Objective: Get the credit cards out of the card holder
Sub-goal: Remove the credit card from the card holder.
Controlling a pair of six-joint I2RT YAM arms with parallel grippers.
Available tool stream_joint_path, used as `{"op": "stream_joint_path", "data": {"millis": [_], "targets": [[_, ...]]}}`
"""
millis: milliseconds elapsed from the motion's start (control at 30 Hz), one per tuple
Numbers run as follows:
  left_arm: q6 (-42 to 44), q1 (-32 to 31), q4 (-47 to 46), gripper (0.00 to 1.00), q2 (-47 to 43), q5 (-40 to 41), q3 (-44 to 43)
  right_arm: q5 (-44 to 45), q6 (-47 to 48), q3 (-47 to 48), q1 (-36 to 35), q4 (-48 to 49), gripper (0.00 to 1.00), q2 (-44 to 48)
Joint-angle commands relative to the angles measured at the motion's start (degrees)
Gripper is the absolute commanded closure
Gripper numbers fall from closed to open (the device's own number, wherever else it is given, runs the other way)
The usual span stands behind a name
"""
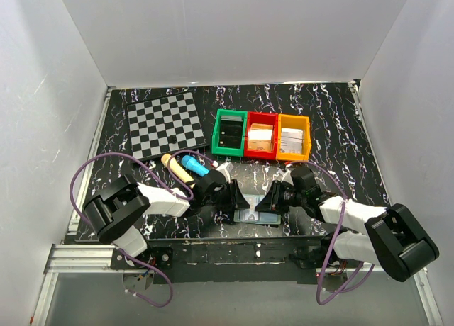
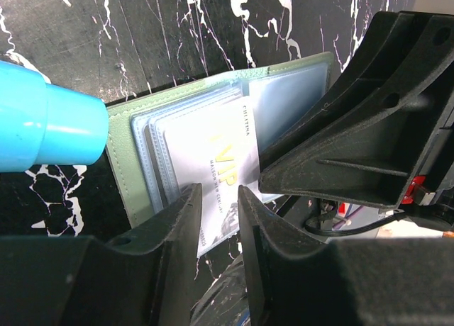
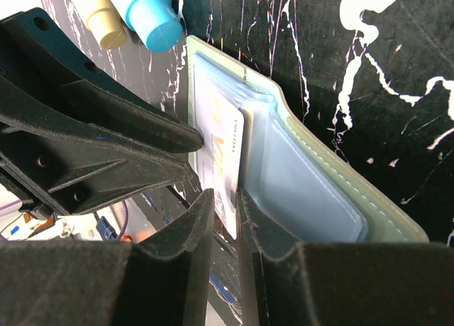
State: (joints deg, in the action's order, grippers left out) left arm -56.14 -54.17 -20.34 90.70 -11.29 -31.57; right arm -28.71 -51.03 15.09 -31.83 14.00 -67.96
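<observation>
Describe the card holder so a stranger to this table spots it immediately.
On the black marbled table, look at the near edge, between the left hand and the right hand. The card holder lies open there: flat, grey-green outside, pale blue sleeves inside, a white card poking out, unlike the round blue marker nearby.

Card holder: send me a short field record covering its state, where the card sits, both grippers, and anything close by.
card holder: open, green border, blue-grey sleeves showing
credit card: white, VIP print, sticking out past the holder's edge
left gripper: fingers nearly together over the card; grip unclear
right gripper: narrow gap over the same card; grip unclear
nearby: blue cylinder beside the holder
</observation>
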Motion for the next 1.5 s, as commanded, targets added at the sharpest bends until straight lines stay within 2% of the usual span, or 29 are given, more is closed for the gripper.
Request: {"op": "stream_joint_path", "data": {"millis": [0, 233, 533, 700, 1067, 1300, 1467], "targets": [[1.7, -0.1, 5.4, 0.71, -0.7, 0.9, 0.2, -2.1, -0.6, -0.1, 0.4, 4.1, 0.74, 0.4], [2.1, -0.1, 6.3, 0.62, -3.5, 0.6, 0.0, -2.1, -0.5, -0.1, 0.5, 4.1, 0.73, -0.8], [2.3, -0.1, 6.4, 0.63, -3.2, 0.5, -0.4, -2.5, -0.5, 0.1, 0.5, 4.2, 0.71, -0.9], [2.0, -0.1, 5.8, 0.66, -1.4, 0.2, -0.5, -3.2, -0.6, -0.4, 0.5, 5.4, 0.66, 0.0], [1.6, -0.1, 5.0, 0.73, 0.8, -0.8, -0.7, -7.2, -1.9, -0.9, 0.5, 11.4, 0.65, -2.3], [1.6, -0.1, 4.9, 0.75, 1.2, -0.8, -0.8, -8.3, -1.8, -0.9, 0.5, 11.7, 0.66, -2.8], [1.5, -0.1, 4.4, 0.77, 1.9, -1.5, -0.9, -10.1, -1.7, -0.1, 0.5, 12.7, 0.63, -4.8]]}}
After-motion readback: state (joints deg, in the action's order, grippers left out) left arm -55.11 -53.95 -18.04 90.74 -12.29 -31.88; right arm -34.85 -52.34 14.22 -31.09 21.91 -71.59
